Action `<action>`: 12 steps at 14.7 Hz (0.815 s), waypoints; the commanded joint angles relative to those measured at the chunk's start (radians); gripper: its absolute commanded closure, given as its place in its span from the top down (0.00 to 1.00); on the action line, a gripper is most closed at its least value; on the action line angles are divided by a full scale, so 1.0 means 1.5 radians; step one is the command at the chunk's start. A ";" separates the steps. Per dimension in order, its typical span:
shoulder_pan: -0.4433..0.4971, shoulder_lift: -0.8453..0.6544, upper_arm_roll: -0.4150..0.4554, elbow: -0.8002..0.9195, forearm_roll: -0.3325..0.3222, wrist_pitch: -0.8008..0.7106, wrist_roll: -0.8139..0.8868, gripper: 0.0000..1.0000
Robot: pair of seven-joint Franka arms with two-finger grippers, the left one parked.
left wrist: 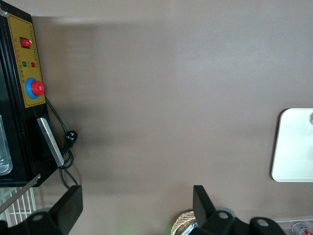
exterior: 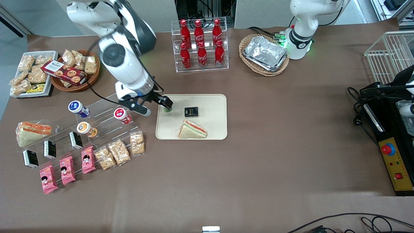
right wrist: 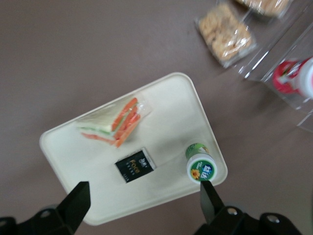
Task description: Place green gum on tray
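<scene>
The green gum (right wrist: 200,163), a small green bottle with a white lid and green label, stands upright on the cream-beige tray (right wrist: 88,156) close to one corner. In the front view it (exterior: 167,110) is mostly hidden under my gripper, at the tray's (exterior: 213,116) end toward the working arm. My gripper (exterior: 157,107) hangs well above that end of the tray. Its fingers are open wide and hold nothing (right wrist: 144,187). One fingertip (right wrist: 207,192) is well above the gum's lid without gripping it. The tray's edge also shows in the left wrist view (left wrist: 296,147).
A small black box (exterior: 191,112) and a wrapped sandwich (exterior: 192,130) also lie on the tray. A clear stepped rack beside the tray holds red-labelled (exterior: 121,115), blue-labelled (exterior: 77,108) and orange (exterior: 85,128) bottles. A cola rack (exterior: 200,45) and a wicker basket with foil tray (exterior: 264,53) stand farther back.
</scene>
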State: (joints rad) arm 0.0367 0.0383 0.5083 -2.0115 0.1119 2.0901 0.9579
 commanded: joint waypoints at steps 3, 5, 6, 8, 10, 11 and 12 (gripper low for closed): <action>-0.009 0.012 -0.045 0.273 -0.015 -0.292 -0.150 1.00; -0.010 0.011 -0.086 0.316 -0.016 -0.352 -0.252 1.00; -0.009 0.006 -0.120 0.320 -0.018 -0.370 -0.315 1.00; -0.009 -0.018 -0.189 0.320 -0.020 -0.376 -0.450 1.00; -0.008 -0.024 -0.255 0.320 -0.035 -0.378 -0.557 1.00; -0.009 -0.026 -0.278 0.320 -0.053 -0.378 -0.588 1.00; -0.010 -0.026 -0.300 0.320 -0.063 -0.380 -0.605 1.00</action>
State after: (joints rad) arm 0.0151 0.0068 0.1354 -1.5449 0.0715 1.5496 0.1601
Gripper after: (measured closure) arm 0.000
